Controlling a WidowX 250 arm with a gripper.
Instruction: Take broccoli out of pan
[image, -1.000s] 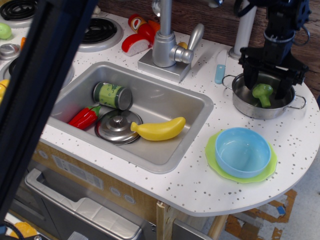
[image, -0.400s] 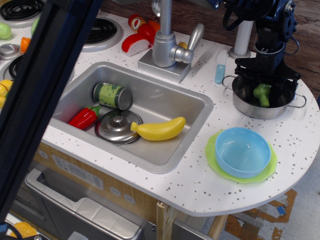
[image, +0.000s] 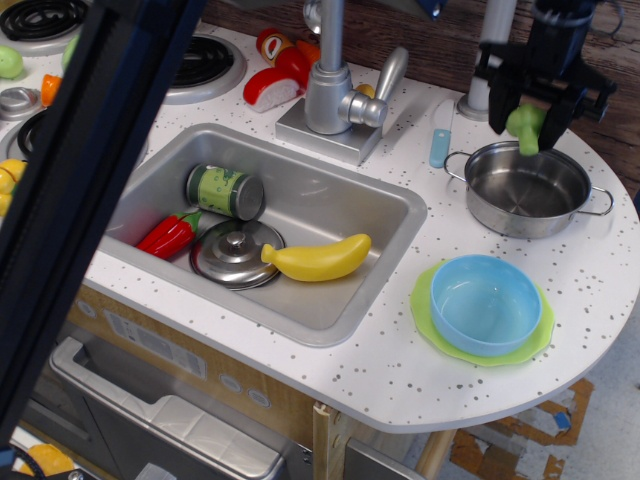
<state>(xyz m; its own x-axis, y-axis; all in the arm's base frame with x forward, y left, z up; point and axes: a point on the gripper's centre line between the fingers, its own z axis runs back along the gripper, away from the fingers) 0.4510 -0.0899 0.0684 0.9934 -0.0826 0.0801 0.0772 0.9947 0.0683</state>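
1. Nearest the camera, a dark slanted bar (image: 90, 190) crosses the left side, out of focus; under the counter edge sit a pale oven front and wooden cabinet framing.
2. The white speckled countertop (image: 400, 370) curves round on the right; on it a light-blue bowl (image: 487, 303) rests on a yellow-green plate (image: 428, 318).
3. The steel sink (image: 395, 212) holds a banana (image: 320, 258) leaning on a domed lid (image: 230, 255), a red pepper (image: 168, 233) and a green-labelled can (image: 224, 190) on its side.
4. Farther right, the pan (image: 527, 188) stands on the counter with nothing in it; a pale-blue knife (image: 441, 133) lies just beside its left handle.
5. Above the pan's far rim, the gripper (image: 530, 118) is closed around the broccoli (image: 524, 124), head up and stem down, clear of the pan.
6. At the back: the faucet (image: 330, 70), red-and-white toy food (image: 275, 75), stove burners (image: 200, 62) and a dark wooden wall (image: 430, 40).
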